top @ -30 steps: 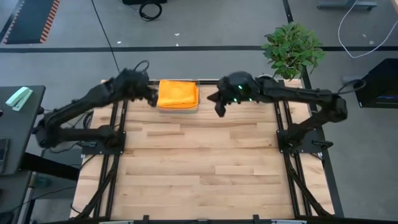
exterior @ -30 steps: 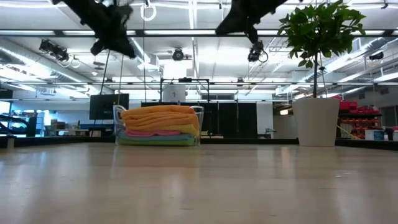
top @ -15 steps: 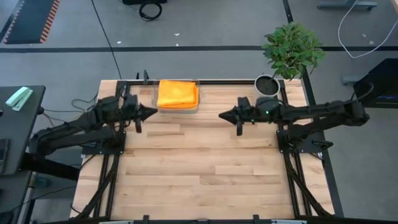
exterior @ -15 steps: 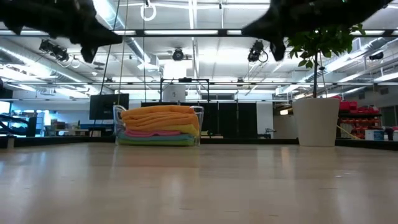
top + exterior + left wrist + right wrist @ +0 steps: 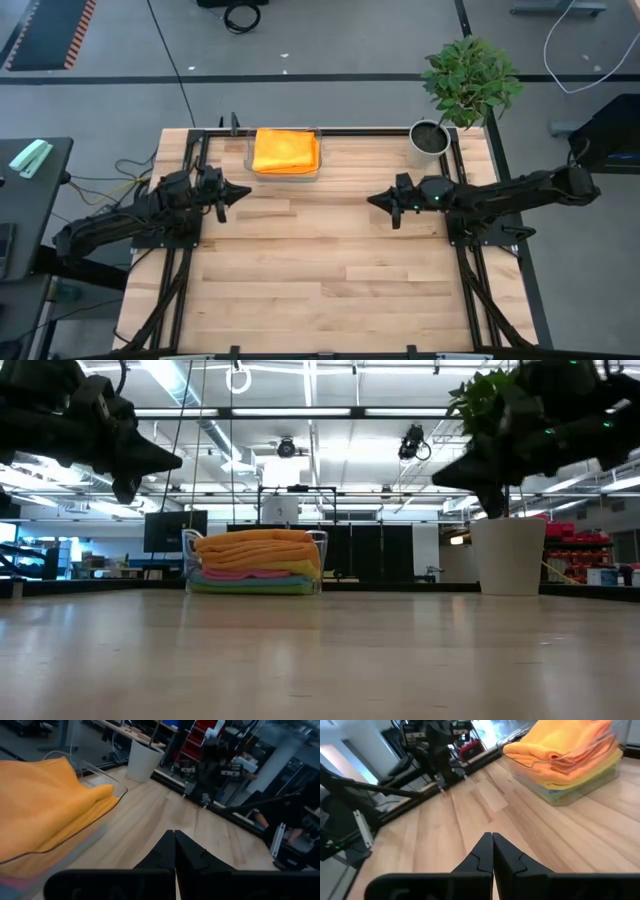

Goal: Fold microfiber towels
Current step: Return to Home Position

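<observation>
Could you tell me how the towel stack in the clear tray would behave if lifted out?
Probably floppy: the orange towels on top sag at their rounded edges. They rise above the rim of the clear tray, so upper layers may slide or unfold if gripped loosely. The left gripper and right gripper hang shut, away from it.

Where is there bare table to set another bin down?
The whole near half of the table is bare. Also free: the strip between the left gripper and right gripper. Crowded only at the far edge: the bin of towels and the plant pot.
</observation>
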You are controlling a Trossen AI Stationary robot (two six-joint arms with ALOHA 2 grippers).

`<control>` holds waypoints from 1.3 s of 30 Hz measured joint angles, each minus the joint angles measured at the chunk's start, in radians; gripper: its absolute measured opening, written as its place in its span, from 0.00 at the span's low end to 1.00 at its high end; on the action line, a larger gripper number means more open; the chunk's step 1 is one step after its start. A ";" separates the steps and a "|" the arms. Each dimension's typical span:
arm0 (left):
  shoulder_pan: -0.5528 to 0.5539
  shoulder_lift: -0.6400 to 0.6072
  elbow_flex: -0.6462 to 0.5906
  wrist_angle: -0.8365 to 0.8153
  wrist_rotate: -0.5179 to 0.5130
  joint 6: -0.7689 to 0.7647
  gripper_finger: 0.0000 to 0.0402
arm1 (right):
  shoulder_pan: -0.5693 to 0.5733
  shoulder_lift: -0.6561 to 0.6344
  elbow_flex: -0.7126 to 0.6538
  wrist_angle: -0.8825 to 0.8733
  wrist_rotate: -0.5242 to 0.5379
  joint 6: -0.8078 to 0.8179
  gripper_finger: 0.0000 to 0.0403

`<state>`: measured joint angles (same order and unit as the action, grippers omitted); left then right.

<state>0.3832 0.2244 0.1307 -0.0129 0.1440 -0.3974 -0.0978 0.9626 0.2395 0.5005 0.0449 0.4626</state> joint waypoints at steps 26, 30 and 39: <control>-0.002 -0.037 -0.007 -0.019 0.069 0.124 0.02 | 0.001 -0.412 -0.232 -0.171 0.214 -0.145 0.01; -0.002 -0.035 -0.007 -0.055 0.084 0.099 0.01 | -0.008 -0.412 -0.232 -0.203 0.242 -0.127 0.02; -0.001 -0.029 -0.007 -0.132 0.066 0.025 0.13 | -0.013 -0.412 -0.232 -0.224 0.241 -0.110 0.02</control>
<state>0.3820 0.1955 0.1234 -0.1445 0.2104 -0.3724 -0.1104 0.5507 0.0074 0.2766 0.2863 0.3531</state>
